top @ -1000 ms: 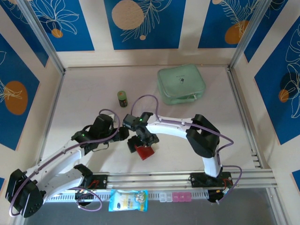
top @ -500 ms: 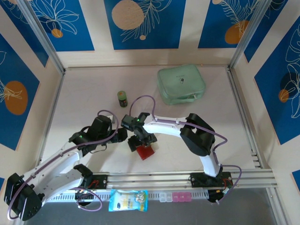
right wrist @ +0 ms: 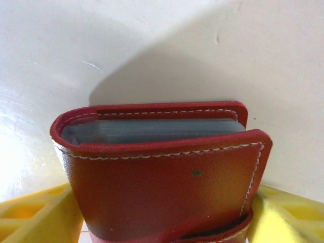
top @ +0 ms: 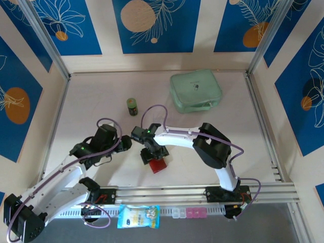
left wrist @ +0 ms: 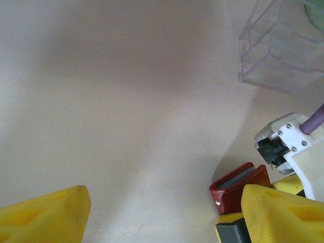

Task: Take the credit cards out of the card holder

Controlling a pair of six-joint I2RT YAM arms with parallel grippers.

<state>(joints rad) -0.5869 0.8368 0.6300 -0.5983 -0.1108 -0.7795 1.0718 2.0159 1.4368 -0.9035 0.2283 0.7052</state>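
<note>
The red card holder (top: 157,165) lies closed near the table's front middle. In the right wrist view the card holder (right wrist: 162,172) stands between the two yellow fingers, which touch both its sides; grey sleeve edges show at its top. The credit cards are hidden inside it. My right gripper (top: 151,153) is closing on the holder's end, with the same gripper (right wrist: 164,217) low in its own view. My left gripper (top: 126,145) hovers just left of it, open, nothing between the fingers. In the left wrist view the left gripper (left wrist: 167,215) has the card holder (left wrist: 237,191) just beside its right finger.
A mint-green pouch (top: 196,91) lies at the back right and a small green jar (top: 132,106) at the back middle. A clear plastic box (left wrist: 283,48) shows in the left wrist view. A blue packet (top: 138,216) and small pink cases (top: 192,212) sit by the front rail.
The right gripper's fingers have closed in on the card holder. The left arm has drawn back a little to the left.
</note>
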